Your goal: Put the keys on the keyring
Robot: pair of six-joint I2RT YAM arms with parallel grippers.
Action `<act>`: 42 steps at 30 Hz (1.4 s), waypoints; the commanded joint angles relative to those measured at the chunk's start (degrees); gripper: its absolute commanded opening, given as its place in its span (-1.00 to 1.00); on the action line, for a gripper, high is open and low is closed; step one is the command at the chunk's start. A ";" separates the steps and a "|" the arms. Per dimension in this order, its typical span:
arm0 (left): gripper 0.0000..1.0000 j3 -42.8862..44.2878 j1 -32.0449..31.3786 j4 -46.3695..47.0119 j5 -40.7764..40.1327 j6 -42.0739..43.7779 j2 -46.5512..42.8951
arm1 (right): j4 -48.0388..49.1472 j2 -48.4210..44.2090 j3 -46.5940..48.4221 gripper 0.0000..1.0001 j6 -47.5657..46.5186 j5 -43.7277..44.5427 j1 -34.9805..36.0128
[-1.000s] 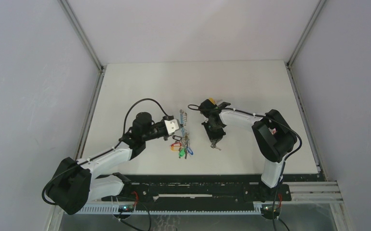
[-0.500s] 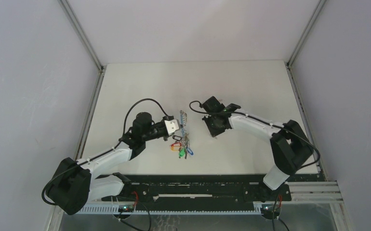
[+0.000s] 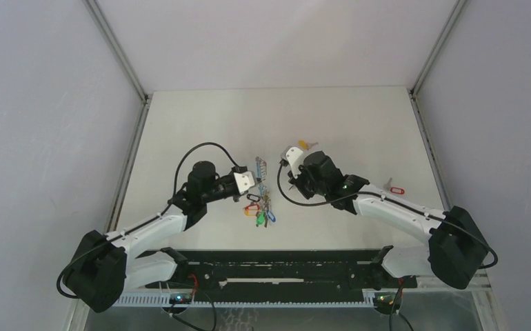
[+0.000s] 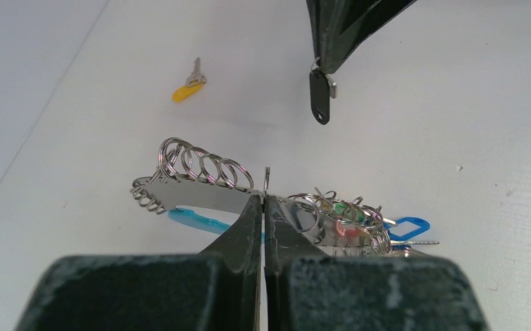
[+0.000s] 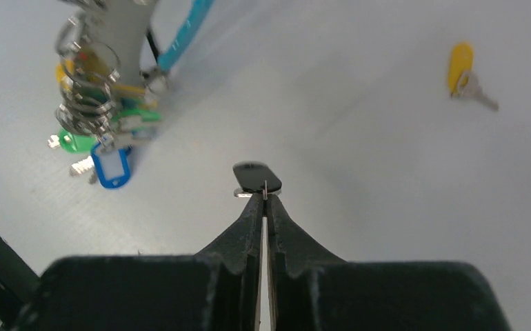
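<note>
A white matte table point(image 3: 214, 117) fills the middle of the overhead view. Plain pale grey walls point(image 3: 42, 103) close it in on the left, back and right. Two silver metal posts point(image 3: 114, 48) rise from its far corners (slanting outward in this view). A black rail point(image 3: 283, 258) runs along the near edge.

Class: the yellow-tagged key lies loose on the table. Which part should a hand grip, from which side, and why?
The yellow tag, from straight above, pinched across its narrow width: it lies flat and looks bulkier than the thin metal blade.
</note>
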 commanded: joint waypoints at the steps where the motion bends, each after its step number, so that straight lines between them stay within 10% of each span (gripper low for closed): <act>1: -0.99 0.08 -0.27 2.96 1.97 0.28 -2.03 | 13.10 -3.44 -2.39 -1.00 -6.84 -7.27 -0.08; 22: -0.99 1.59 -0.27 -1.00 6.88 3.46 -0.76 | 24.36 0.29 -3.97 -1.00 -28.12 -36.08 -4.70; 42: -0.99 2.15 -0.78 -1.62 7.39 5.38 0.13 | 19.16 0.59 -2.33 -1.00 -36.05 -35.08 -0.78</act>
